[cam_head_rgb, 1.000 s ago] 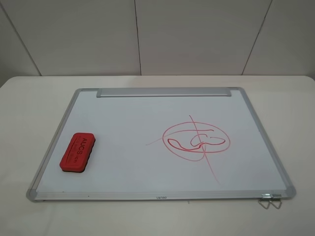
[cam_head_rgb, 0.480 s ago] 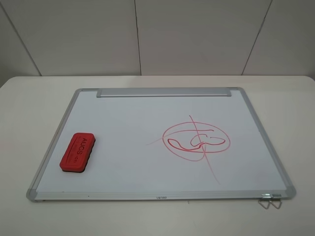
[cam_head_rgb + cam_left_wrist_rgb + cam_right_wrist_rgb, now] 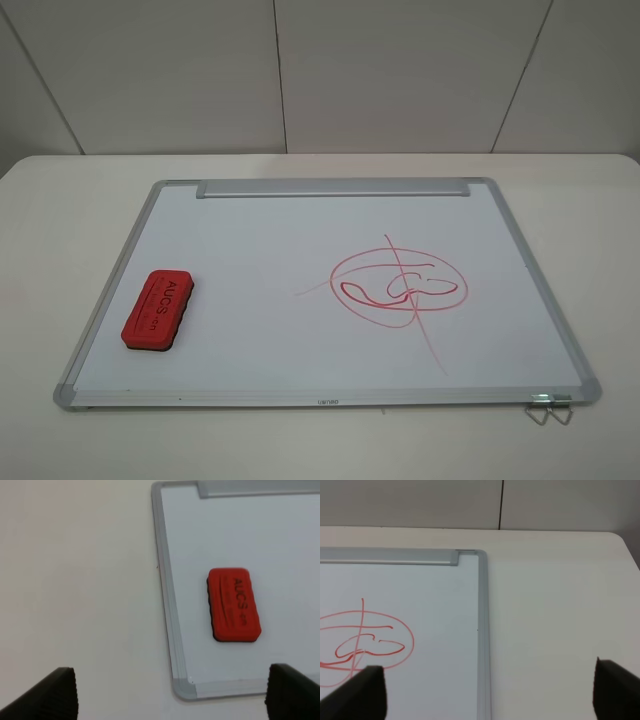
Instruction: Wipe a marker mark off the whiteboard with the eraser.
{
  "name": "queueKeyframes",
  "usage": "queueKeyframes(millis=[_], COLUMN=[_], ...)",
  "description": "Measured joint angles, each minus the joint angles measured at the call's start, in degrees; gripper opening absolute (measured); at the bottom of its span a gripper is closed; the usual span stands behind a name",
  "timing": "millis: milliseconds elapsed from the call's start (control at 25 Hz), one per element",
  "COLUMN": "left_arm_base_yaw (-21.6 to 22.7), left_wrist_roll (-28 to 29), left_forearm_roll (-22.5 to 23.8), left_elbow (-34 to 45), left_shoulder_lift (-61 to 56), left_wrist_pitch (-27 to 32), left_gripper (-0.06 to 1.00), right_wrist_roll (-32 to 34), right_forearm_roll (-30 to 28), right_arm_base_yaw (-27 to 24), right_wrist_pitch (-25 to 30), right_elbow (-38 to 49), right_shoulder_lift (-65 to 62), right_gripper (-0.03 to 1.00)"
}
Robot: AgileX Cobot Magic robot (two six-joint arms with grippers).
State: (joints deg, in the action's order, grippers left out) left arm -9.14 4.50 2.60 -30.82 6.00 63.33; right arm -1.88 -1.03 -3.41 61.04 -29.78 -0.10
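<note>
The whiteboard [image 3: 250,250] lies flat on the table, silver frame all round. Near its left edge rests the red eraser [image 3: 158,310], lettering up, with nothing touching it. A large red circled scribble [image 3: 398,282] with crossing lines fills the board's right half; the marker mark does not show apart from it. Neither arm appears in the exterior high view. In the left wrist view my left gripper [image 3: 171,694] hangs open above the board's corner, short of the eraser [image 3: 234,605]. My right gripper [image 3: 487,690] is open over the whiteboard's right frame [image 3: 482,630], beside the scribble [image 3: 365,642].
The white table [image 3: 60,200] borders the board on all sides, with a panelled wall behind. A silver tray strip [image 3: 335,187] runs along the board's far edge. A wire clip [image 3: 548,407] sticks out at the near right corner.
</note>
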Motion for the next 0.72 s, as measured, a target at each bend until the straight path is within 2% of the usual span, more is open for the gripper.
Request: queueKeyframes(millis=[240,720], left_arm_base_yaw=[0.0,0.0], left_wrist_roll=[-3.4,-3.7], left_forearm_roll=[-2.6,-3.4], left_elbow=[1.8,1.9], left_shoulder_lift=[-1.4,-5.0], left_wrist_pitch=[-2.2,-2.5], left_gripper=[0.75,0.75], right_wrist_roll=[0.0,0.0], right_forearm_roll=[0.0,0.0], right_arm_base_yaw=[0.0,0.0], right_wrist_pitch=[0.0,0.0], right_elbow=[0.0,0.0], right_shoulder_lift=[0.0,0.0], right_gripper=[0.71,0.71])
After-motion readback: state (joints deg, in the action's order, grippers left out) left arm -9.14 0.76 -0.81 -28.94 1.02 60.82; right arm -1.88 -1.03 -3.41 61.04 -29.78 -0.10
